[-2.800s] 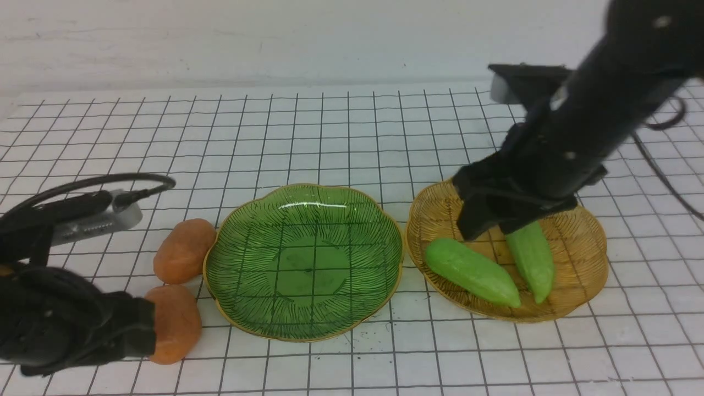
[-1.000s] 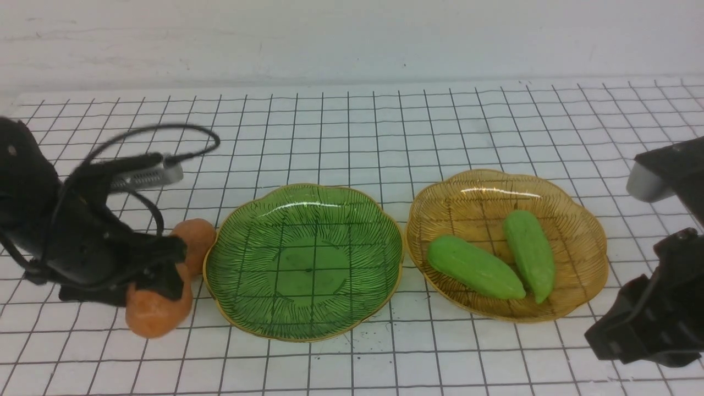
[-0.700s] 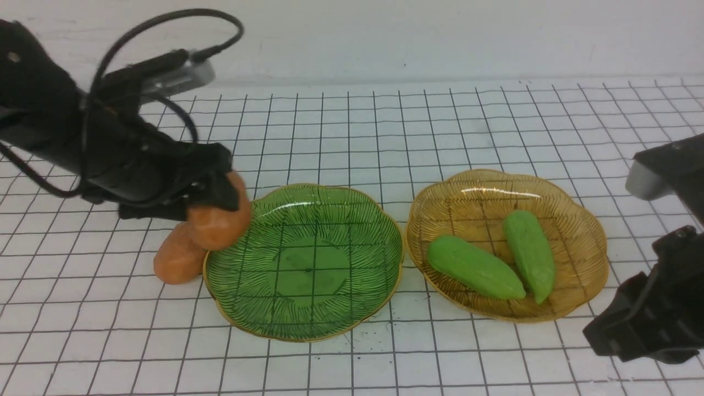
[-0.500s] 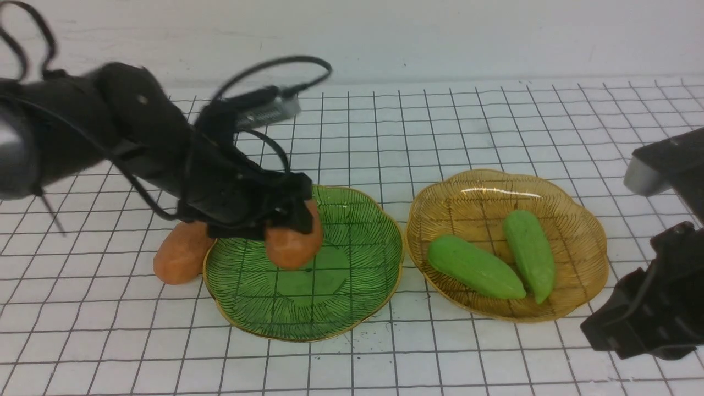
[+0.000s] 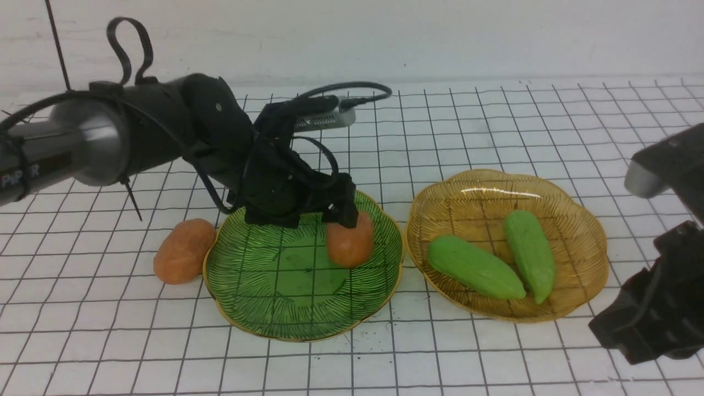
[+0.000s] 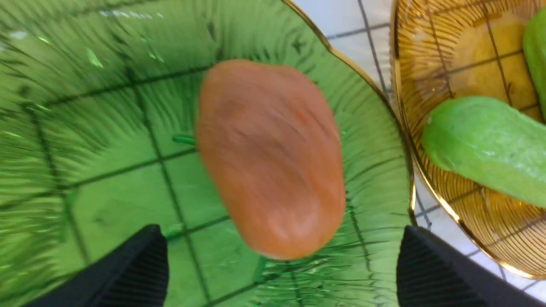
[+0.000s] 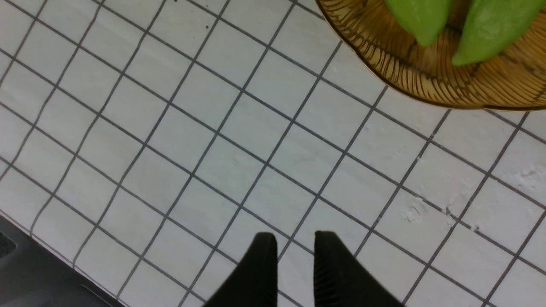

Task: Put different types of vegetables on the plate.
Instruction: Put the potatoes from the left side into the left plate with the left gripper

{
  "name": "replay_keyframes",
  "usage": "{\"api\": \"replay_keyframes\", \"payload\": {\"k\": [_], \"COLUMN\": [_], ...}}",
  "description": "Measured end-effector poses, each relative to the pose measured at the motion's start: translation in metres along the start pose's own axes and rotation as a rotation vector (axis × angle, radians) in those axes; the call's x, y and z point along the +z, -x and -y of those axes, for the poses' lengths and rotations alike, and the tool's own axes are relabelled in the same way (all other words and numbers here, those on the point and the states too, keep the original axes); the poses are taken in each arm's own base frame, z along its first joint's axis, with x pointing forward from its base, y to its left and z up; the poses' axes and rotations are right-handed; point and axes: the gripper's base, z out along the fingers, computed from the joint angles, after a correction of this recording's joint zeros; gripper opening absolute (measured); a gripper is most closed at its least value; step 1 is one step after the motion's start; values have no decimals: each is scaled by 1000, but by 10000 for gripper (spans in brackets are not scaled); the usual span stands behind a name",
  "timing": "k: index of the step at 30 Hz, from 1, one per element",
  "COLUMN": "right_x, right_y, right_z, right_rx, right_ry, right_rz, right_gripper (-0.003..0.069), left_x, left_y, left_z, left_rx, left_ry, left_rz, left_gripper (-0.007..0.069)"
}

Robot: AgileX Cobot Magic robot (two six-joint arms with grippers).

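Vegetables here are four toys: one orange-brown potato [image 5: 350, 246] lies inside the green glass plate [image 5: 264, 297], toward the side nearest the amber plate [image 5: 577, 231]. A second potato [image 5: 183, 251] sits on the table [image 5: 440, 126] just beside the green plate's opposite rim. Two light green gourds [image 5: 476, 267] [image 5: 531, 254] lie in the amber plate, their near tips close together. The left end effector [image 6: 280, 230] hovers over the plated potato with its jaws spread wide, clear of it on both sides and gripping nothing. The right end effector [image 7: 295, 238] hangs over bare table near the amber plate, its jaws almost together and empty. The toys look light and fairly stiff. The lumpy potatoes would probably not roll on the sloped glass. The smooth, tapered gourds seem likely to slip out if pinched near an end, so across the thick middle looks the safest hold. Both plates appear breakable. In the front view the left arm's own body hides the top of the potato, and the right arm is cut off at the frame edge. The left wrist view is slightly blurred, so whether the potato has settled cannot be told.
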Motion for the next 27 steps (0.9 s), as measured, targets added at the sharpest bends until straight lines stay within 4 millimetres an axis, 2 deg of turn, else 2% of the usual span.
{"api": "replay_keyframes", "payload": {"k": [3, 5, 6, 10, 13, 16, 18, 27], "right_x": [0, 0, 0, 0, 0, 0, 0, 0], "right_y": [0, 0, 0, 0, 0, 0, 0, 0], "right_z": [0, 0, 0, 0, 0, 0, 0, 0], "right_rx": [-1, -1, -1, -1, -1, -2, -2, -2], "right_ry": [-3, -2, -2, -2, -3, -3, -3, -3], "right_rz": [-1, -1, -1, -1, -1, -1, -1, -1], "right_gripper": [118, 118, 118, 118, 118, 118, 118, 118], "left_x": [-15, -29, -30, -49, -57, -54, -44, -15], "left_y": [11, 16, 16, 13, 12, 11, 9, 3], "left_z": [-20, -42, -47, -96, -122, -134, -141, -151], "left_rx": [-8, -9, -15, -61, -118, -152, -183, -228], "left_ry": [40, 96, 103, 218, 252, 254, 238, 207], "left_rz": [-17, -46, -54, -110, -106, -113, -133, -192], "left_gripper": [678, 666, 664, 619, 591, 585, 582, 582]}}
